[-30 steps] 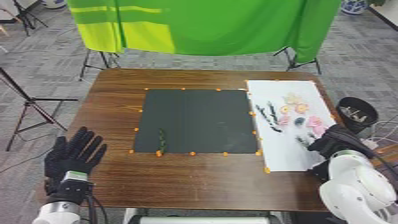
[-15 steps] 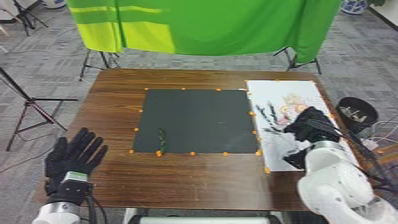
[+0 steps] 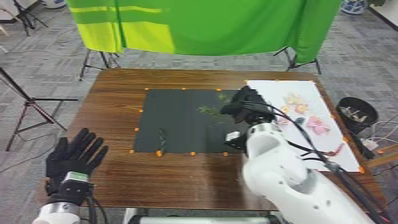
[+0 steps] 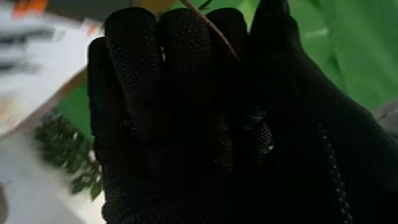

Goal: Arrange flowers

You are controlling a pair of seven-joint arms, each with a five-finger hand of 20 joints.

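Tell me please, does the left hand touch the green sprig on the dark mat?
Apart. In the head view, the left hand is to the left of the green sprig, with brown table and a strip of dark mat between them.

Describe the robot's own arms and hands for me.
Both the left arm and right arm have smooth, rounded white shells. Dark cables run along the right one. The left hand and right hand wear black fabric gloves; a green-and-white label marks the left wrist.

Right hand [image 3: 246, 109] shifted left, sprig [image 3: 210, 110] over mat [image 3: 180, 122]
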